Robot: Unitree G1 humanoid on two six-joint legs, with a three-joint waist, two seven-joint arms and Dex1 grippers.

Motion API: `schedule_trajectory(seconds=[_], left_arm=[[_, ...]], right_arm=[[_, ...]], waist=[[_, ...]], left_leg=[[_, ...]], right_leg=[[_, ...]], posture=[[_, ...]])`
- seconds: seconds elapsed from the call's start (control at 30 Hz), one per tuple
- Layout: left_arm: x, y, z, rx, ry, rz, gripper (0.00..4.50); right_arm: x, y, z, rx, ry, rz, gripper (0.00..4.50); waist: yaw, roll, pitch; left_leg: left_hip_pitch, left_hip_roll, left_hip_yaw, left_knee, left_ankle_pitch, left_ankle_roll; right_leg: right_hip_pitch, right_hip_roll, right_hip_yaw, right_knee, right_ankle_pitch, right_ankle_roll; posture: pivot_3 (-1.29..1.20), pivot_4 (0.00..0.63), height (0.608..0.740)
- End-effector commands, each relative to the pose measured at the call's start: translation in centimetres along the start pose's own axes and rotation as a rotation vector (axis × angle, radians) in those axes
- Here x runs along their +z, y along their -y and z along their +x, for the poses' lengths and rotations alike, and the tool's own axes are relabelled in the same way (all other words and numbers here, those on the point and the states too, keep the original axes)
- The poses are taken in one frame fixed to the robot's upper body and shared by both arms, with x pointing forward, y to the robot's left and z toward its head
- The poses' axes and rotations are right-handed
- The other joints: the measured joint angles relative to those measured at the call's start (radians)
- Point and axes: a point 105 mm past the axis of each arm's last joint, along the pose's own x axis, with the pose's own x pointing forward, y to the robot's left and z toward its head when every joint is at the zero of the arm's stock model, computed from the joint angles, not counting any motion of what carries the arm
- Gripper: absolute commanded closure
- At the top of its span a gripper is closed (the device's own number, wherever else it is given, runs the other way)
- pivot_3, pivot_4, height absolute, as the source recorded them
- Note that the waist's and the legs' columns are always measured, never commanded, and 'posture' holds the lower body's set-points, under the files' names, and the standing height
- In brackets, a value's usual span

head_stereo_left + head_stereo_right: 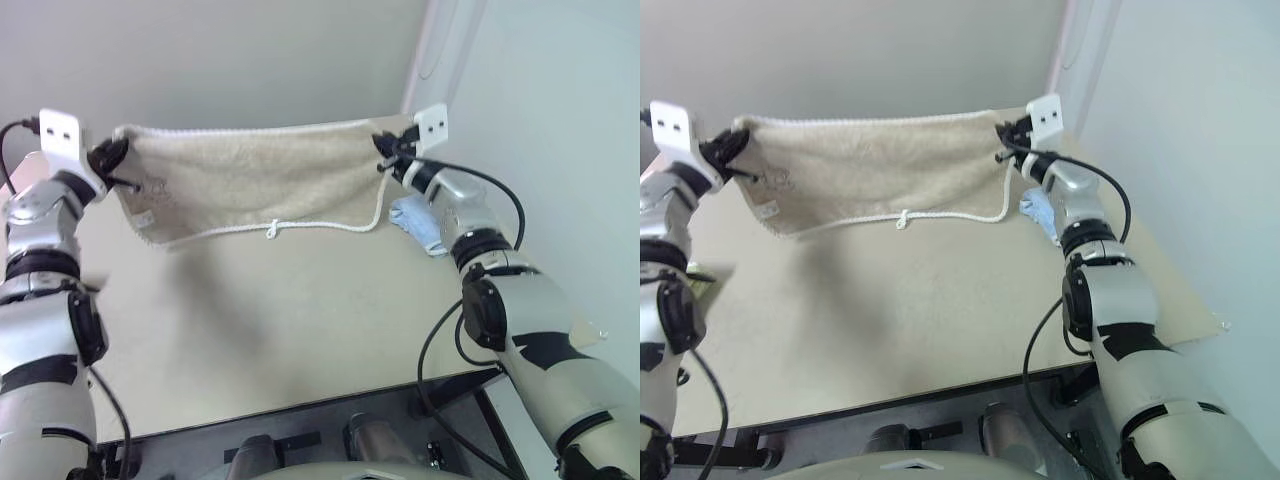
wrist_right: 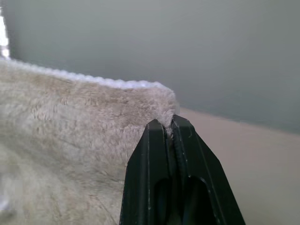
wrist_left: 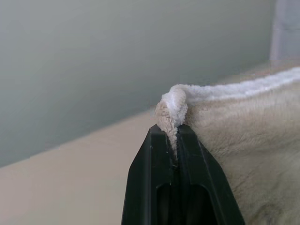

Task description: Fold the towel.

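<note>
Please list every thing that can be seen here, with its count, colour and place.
towel: one, beige with white edging, held up above the table, stretched between both grippers.
blue cloth: one, light blue, on the table by the right arm.
table: one, cream, under the towel.
wall: grey-green, behind the table.
left gripper: one, black, shut on a top corner of the towel.
right gripper: one, black, shut on the other top corner.

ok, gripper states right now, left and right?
Left gripper: closed on a top corner of the towel.
Right gripper: closed on the other top corner.
</note>
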Motion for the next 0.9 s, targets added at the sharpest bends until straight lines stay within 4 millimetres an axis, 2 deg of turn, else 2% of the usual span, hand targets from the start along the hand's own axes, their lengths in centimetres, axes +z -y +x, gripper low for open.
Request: schedule_trajectory(seconds=[0.03, 0.17, 0.33, 0.53, 0.73, 0.9], left_arm=[[-0.3, 0.4, -2.5, -0.123, 0.024, 0.058, 4.46], [-1.8, 0.9, -5.3, -0.155, 0.015, 0.046, 4.46], [-3.3, 3.2, -8.6, -0.206, -0.037, 0.004, 4.46], [-6.2, 5.3, -12.0, -0.250, -0.176, -0.033, 4.46], [-8.4, 5.8, -16.1, -0.288, -0.323, -0.058, 4.46], [-8.7, 5.9, -17.9, -0.314, -0.385, -0.061, 4.46]], right_arm=[[1.9, -0.2, -1.7, 0.074, 0.123, -0.047, 4.50], [1.0, -2.2, -5.3, 0.192, 0.124, -0.031, 4.50], [-0.4, -5.4, -9.7, 0.311, 0.051, -0.013, 4.50], [-2.3, -8.1, -13.8, 0.361, -0.070, 0.043, 4.50], [-4.5, -8.8, -17.3, 0.382, -0.190, 0.043, 4.50], [-5.1, -9.1, -18.9, 0.395, -0.230, 0.042, 4.50]], waist=[[-0.002, 0.000, 0.000], [0.000, 0.000, 0.000], [0.004, 0.000, 0.000], [0.015, -0.001, 0.000], [0.030, -0.002, -0.001], [0.033, -0.003, -0.001]], left_leg=[[0.000, 0.000, 0.000, 0.000, 0.000, 0.000], [0.000, 0.000, -0.001, 0.003, 0.000, 0.000], [0.004, 0.001, -0.002, 0.006, 0.000, 0.000], [0.007, 0.002, -0.001, 0.016, 0.000, 0.000], [0.010, 0.003, 0.002, 0.016, -0.001, -0.002], [0.005, 0.003, 0.002, 0.014, -0.003, -0.004]], right_leg=[[0.000, 0.000, 0.000, 0.001, 0.000, 0.000], [-0.003, 0.000, 0.000, 0.009, -0.002, -0.001], [-0.001, 0.001, 0.000, 0.014, -0.004, -0.003], [0.006, 0.002, 0.000, 0.015, -0.009, -0.006], [0.007, -0.001, 0.000, 0.009, -0.009, -0.006], [0.004, -0.003, -0.002, 0.001, -0.009, -0.006]], posture=[[0.00, 0.000, 0.740], [0.00, 0.000, 0.740], [0.00, 0.000, 0.740], [0.00, 0.000, 0.740], [0.00, 0.000, 0.740], [0.00, 0.000, 0.740]])
